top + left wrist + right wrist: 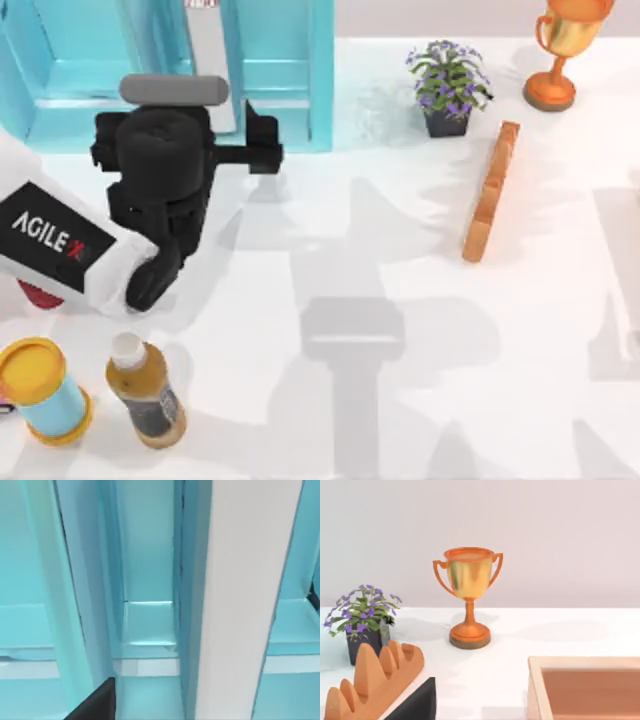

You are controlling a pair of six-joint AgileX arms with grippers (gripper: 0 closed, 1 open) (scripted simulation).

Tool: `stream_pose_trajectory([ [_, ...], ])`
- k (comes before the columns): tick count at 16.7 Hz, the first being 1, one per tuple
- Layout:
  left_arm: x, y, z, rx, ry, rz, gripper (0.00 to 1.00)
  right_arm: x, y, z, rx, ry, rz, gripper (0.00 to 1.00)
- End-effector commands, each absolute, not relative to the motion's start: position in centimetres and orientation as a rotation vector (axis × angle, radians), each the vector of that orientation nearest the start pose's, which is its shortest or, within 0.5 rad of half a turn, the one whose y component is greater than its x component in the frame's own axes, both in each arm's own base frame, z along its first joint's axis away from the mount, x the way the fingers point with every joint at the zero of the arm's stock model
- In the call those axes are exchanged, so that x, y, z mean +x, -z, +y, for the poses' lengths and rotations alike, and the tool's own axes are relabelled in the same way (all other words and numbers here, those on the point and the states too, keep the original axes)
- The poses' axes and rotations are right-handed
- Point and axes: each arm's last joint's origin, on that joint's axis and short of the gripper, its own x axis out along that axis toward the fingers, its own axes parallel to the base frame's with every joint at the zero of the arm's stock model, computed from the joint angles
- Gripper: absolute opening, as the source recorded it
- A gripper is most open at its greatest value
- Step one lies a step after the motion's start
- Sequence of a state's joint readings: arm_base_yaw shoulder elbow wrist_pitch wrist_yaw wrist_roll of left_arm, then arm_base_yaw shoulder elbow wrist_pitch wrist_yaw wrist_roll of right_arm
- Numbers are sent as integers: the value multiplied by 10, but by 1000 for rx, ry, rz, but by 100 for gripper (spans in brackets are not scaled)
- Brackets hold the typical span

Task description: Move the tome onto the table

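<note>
Top view: my left gripper (205,55) sits at the front of the turquoise shelf unit (290,70), with the arm reaching in from the table's left edge. The tome (208,60) stands upright in the shelf, its pale grey-white spine facing out, directly ahead of the claw. It stands on edge because it is shelved like a library book, so the spine is the one face offered to the fingers. I cannot tell from here whether the fingers are apart or together; the wrist body hides them. The table (400,300) behind the claw has open white surface for the set-down. A yellow-lidded can (40,390) and a brown bottle (147,392) stand well behind the arm; a potted plant (447,85), an orange wooden bar (492,190) and a trophy (560,45) lie far off to the claw's right.

Left wrist view: the pale spine runs close ahead of the camera, between turquoise dividers. One dark finger (97,702) shows just beside it. I judge that the grasp is not yet made.

Right wrist view: my right arm is parked, facing the trophy, plant and bar. A wooden tray (585,687) lies near it.
</note>
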State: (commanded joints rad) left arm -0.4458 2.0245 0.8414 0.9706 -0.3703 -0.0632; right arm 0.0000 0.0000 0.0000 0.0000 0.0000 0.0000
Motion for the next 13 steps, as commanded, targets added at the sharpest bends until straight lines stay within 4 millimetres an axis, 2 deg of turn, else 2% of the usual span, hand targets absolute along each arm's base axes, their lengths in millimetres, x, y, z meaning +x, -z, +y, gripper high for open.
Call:
stream_pose_trajectory([
  [4,352,-111,-151,10,45,206,100,106,-160,-1,0,0,0,100],
  [6,360,-114,-151,9,46,201,100,106,-160,-1,0,0,0,100],
  [9,383,-115,-151,9,47,201,100,106,-160,-1,0,0,0,100],
  [13,420,-107,-154,9,48,202,100,106,-160,-1,0,0,0,100],
])
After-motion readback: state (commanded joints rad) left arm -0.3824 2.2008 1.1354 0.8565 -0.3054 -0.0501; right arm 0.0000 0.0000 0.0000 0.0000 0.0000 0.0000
